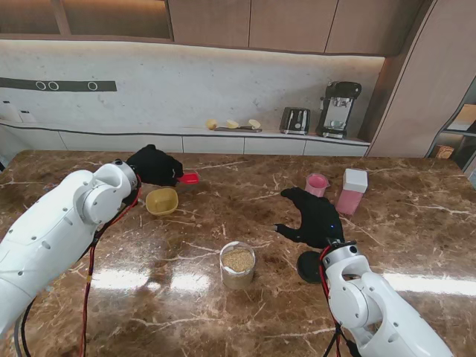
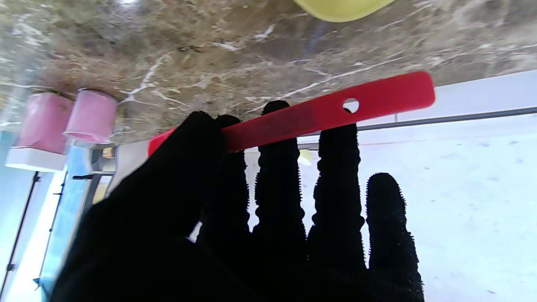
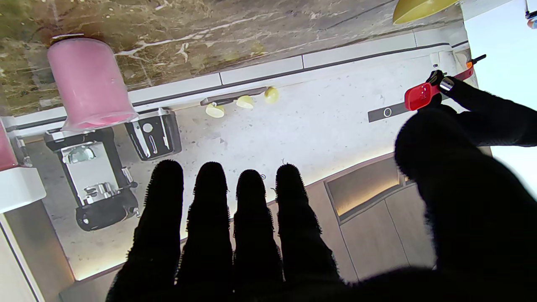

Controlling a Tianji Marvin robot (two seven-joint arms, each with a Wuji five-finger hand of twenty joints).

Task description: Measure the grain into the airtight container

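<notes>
The left hand (image 1: 154, 165) is pinching the red measuring scoop (image 1: 189, 178) by its flat handle, thumb pressing it against the fingers (image 2: 277, 167), in the upper left of the stand frame, just beyond the yellow bowl (image 1: 161, 201); the right hand (image 1: 316, 216) is hanging spread and holding nothing right of centre, over the bench (image 1: 223, 320). The clear jar of grain (image 1: 237, 265) is standing at lower centre with a dark round lid (image 1: 308, 266) beside it; the pink container (image 1: 352, 191) and a pink cup (image 1: 317, 184) are sitting at upper right. I'd judge the scooping hasn't started; to do it well, the scoop should be kept level, dipped straight into the wide jar mouth, and lifted slowly so nothing spills.
</notes>
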